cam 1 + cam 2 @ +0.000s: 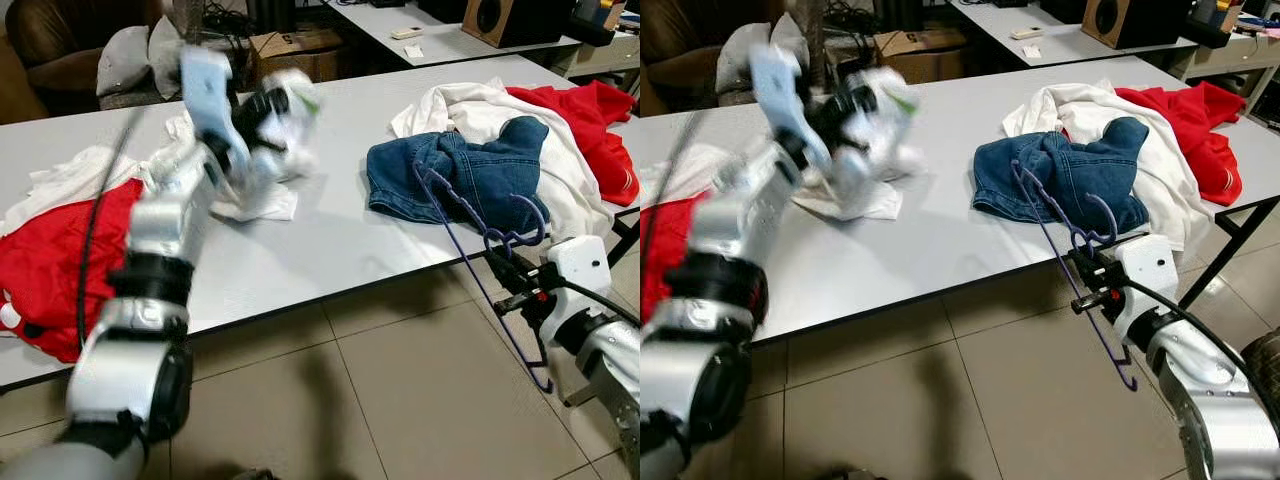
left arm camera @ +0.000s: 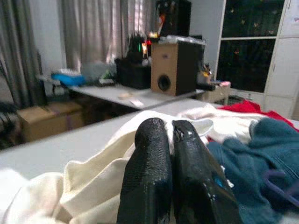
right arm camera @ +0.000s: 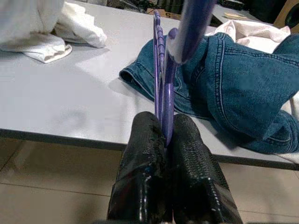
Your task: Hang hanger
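A purple hanger (image 3: 164,88) is pinched between the two black fingers (image 3: 142,168) of the right gripper (image 1: 1087,283), which is held just off the near edge of the grey table (image 1: 330,240), over the tiled floor (image 1: 400,400). In the head views the hanger is seen running from below the gripper up past it, its far end reaching over a pair of blue jeans (image 1: 460,175) just ahead of the gripper on the table. Beyond the jeans, a white garment (image 1: 480,105) and a red garment (image 1: 590,120) are piled. The grip itself is shown closely in the right wrist view, where the hanger's bar is clamped between the pads. The left gripper (image 1: 270,105) is blurred in the head views, raised above a white cloth (image 1: 255,195) on the table. In the left wrist view its fingers (image 2: 147,177) are shown pressed together, with pale fabric (image 2: 88,186) bunched beside and below them; whether any cloth is caught between them cannot be told. A red cloth (image 1: 60,260) lies on the table beside the left arm.
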Robot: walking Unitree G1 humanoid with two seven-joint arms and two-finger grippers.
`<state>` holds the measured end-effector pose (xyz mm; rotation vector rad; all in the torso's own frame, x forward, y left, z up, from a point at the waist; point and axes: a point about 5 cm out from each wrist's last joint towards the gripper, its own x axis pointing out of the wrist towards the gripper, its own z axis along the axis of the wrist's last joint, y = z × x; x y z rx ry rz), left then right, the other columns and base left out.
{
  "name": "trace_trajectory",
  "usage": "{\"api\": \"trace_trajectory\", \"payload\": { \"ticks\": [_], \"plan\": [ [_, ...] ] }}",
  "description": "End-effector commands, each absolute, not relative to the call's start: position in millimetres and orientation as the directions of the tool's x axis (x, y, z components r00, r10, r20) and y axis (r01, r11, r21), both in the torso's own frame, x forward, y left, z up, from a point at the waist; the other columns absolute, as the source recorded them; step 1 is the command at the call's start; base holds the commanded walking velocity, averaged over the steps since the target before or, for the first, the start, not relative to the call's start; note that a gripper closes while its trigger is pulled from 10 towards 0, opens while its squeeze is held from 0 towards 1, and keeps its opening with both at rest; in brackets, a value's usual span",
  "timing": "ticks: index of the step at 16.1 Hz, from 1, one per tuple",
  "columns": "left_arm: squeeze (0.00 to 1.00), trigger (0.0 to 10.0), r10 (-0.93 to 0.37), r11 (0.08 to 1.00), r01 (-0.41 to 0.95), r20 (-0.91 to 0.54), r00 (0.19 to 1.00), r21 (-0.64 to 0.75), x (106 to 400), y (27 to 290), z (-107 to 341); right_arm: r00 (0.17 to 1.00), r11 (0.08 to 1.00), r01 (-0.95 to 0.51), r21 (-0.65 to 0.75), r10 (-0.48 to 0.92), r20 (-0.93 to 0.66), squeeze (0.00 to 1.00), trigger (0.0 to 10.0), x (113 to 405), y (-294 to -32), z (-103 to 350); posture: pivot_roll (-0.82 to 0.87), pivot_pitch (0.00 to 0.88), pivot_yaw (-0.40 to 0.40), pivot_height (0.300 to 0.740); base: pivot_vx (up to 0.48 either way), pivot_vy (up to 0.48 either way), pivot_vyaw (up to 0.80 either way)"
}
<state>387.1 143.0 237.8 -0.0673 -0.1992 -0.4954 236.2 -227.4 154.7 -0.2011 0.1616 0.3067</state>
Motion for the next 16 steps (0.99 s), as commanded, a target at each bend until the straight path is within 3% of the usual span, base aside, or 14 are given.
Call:
{"api": "trace_trajectory", "payload": {
  "ticks": [1,2,4,5,6,8,10,12,14,16],
  "plan": [
    [0.0,0.0,-0.461,0.87,0.49,0.258,0.849,-0.057,385.2,144.1,245.8,0.949,0.937,-0.295,-0.184,0.266,-0.167,0.0,10.0,235.5,-228.6,157.7,-0.13,0.0,0.06,0.74,0.0,0.0,0.0],
    [0.0,0.0,-0.426,0.857,0.489,0.309,0.85,-0.165,384.2,147.6,248.9,0.952,0.94,-0.289,-0.18,0.261,-0.162,0.0,10.0,235.5,-229.0,158.4,-0.12,0.0,0.057,0.74,0.0,0.0,0.0],
    [0.0,0.0,-0.425,0.888,0.456,0.27,0.864,-0.061,390.4,152.1,252.1,0.951,0.939,-0.288,-0.186,0.259,-0.167,0.0,10.0,237.5,-229.5,157.7,-0.12,0.0,0.053,0.74,0.0,0.0,0.0],
    [0.0,0.0,-0.392,0.886,0.456,0.394,0.831,-0.082,393.1,158.3,278.4,0.953,0.939,-0.283,-0.195,0.253,-0.166,0.0,10.0,240.0,-230.0,157.7,-0.12,0.0,0.054,0.74,0.0,0.0,0.0],
    [0.0,0.0,-0.293,0.858,0.476,0.577,0.762,-0.194,391.8,174.3,316.0,0.958,0.942,-0.272,-0.198,0.245,-0.151,0.0,10.0,242.2,-230.6,159.8,-0.12,0.0,0.058,0.74,0.0,0.0,0.0],
    [0.0,0.0,-0.147,0.856,0.434,0.672,0.726,-0.281,388.9,204.3,340.4,0.965,0.948,-0.25,-0.198,0.226,-0.135,0.0,10.0,242.7,-232.2,161.8,-0.12,0.0,0.064,0.74,0.0,0.0,0.0],
    [0.0,0.0,-0.182,0.901,0.375,0.595,0.783,-0.217,392.3,207.5,322.9,0.966,0.95,-0.243,-0.198,0.218,-0.138,0.0,10.0,240.6,-232.9,160.0,-0.13,0.0,0.069,0.74,0.0,0.0,0.0],
    [0.0,0.0,-0.259,0.926,0.355,0.465,0.847,-0.13,394.6,198.5,277.9,0.965,0.95,-0.243,-0.196,0.217,-0.145,0.0,10.0,238.6,-230.8,157.1,-0.13,0.0,0.067,0.74,0.0,0.0,0.0],
    [0.0,0.0,-0.34,0.939,0.344,0.207,0.918,0.016,394.4,189.0,226.0,0.96,0.946,-0.259,-0.194,0.231,-0.155,0.0,10.0,238.7,-226.4,154.7,-0.12,0.0,0.063,0.74,0.0,0.0,0.0],
    [0.0,0.0,-0.349,0.937,0.347,0.134,0.928,0.04,392.2,185.8,210.2,0.958,0.943,-0.268,-0.197,0.239,-0.161,0.0,10.0,239.7,-225.4,153.8,-0.12,0.0,0.059,0.74,0.0,0.0,0.0]
  ]
}}
